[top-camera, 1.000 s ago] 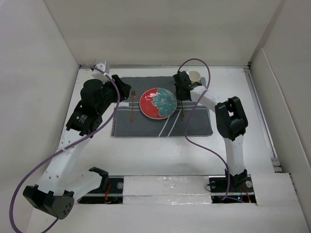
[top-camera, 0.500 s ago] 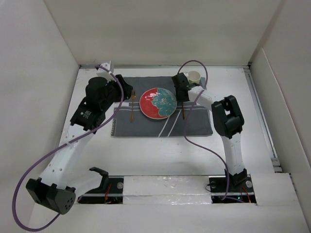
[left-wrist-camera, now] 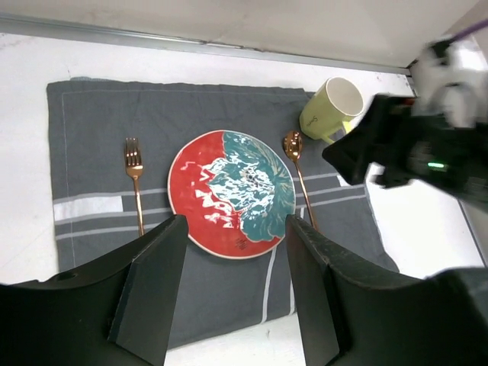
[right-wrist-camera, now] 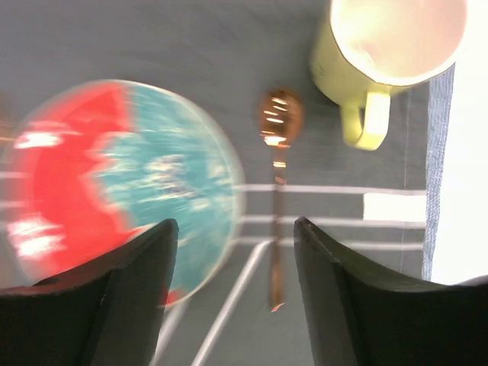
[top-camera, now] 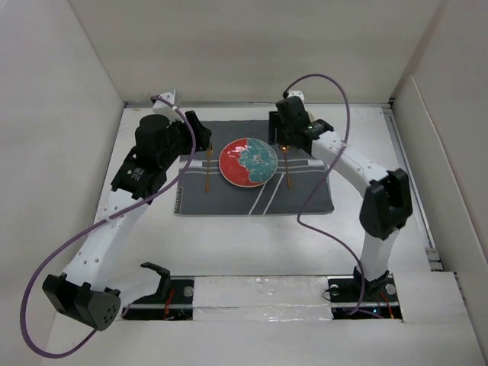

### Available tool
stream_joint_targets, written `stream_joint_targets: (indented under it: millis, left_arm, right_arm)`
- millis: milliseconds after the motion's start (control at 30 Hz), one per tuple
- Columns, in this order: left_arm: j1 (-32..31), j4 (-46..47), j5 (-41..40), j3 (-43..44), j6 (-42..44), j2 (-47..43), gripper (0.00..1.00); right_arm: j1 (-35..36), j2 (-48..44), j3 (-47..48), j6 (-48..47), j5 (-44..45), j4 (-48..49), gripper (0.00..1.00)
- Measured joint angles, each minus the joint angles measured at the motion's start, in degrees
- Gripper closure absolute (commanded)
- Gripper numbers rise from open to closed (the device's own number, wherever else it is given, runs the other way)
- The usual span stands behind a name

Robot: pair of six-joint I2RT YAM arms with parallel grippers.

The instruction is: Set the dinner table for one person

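A dark grey striped placemat (top-camera: 229,200) lies on the white dinner table (top-camera: 252,244). On it sit a red and teal plate (top-camera: 248,162), a copper fork (top-camera: 207,166) to its left and a copper spoon (top-camera: 288,169) to its right. In the left wrist view a pale green mug (left-wrist-camera: 332,108) stands on the mat's far right corner, beyond the spoon (left-wrist-camera: 299,179). My right gripper (right-wrist-camera: 232,297) hovers open above the spoon (right-wrist-camera: 276,221) with nothing between its fingers. My left gripper (left-wrist-camera: 232,293) hangs open high over the mat's left side (top-camera: 200,139), empty.
White side panels close in the table on the left, back and right. A metal rail (top-camera: 408,175) runs along the right edge. Purple cables (top-camera: 320,80) loop over both arms. The arm bases (top-camera: 259,293) sit at the near edge.
My right gripper has opened, let go of the spoon on the mat and lifted away, its elbow swinging right. My left gripper has opened wider and drifted slightly back.
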Motion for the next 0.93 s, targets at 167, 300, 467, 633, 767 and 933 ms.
stream_joint_targets:
  millis: [167, 300, 467, 633, 767, 933]
  left_arm:
    - [0.0, -1.3, 0.0, 4.3, -1.0, 2.2, 0.48]
    - [0.0, -2.5, -0.4, 9.8, -2.7, 4.2, 0.47]
    - [0.0, -2.7, -7.6, 16.9, -3.3, 1.9, 0.30]
    - [0.0, -0.5, -20.1, 17.7, -1.6, -7.8, 0.22]
    - [0.0, 0.4, -26.3, 15.7, -0.5, -13.9, 0.20]
    - [0.0, -1.1, -28.3, 11.6, -0.7, -14.5, 0.17]
  right_arm:
    - [1.9, -14.2, 0.8, 0.9, -4.4, -1.2, 0.00]
    - [0.4, -28.4, -2.8, 2.1, -6.1, 2.4, 0.00]
    - [-5.4, -52.7, -13.3, 3.3, -2.5, 13.5, 0.00]
    - [-10.7, -66.6, -15.5, 3.4, 4.7, 18.7, 0.00]
    - [-15.2, -66.1, -16.9, 3.8, 4.8, 17.8, 0.00]
    - [-18.3, -60.7, -20.0, 5.0, 1.2, 13.8, 0.00]
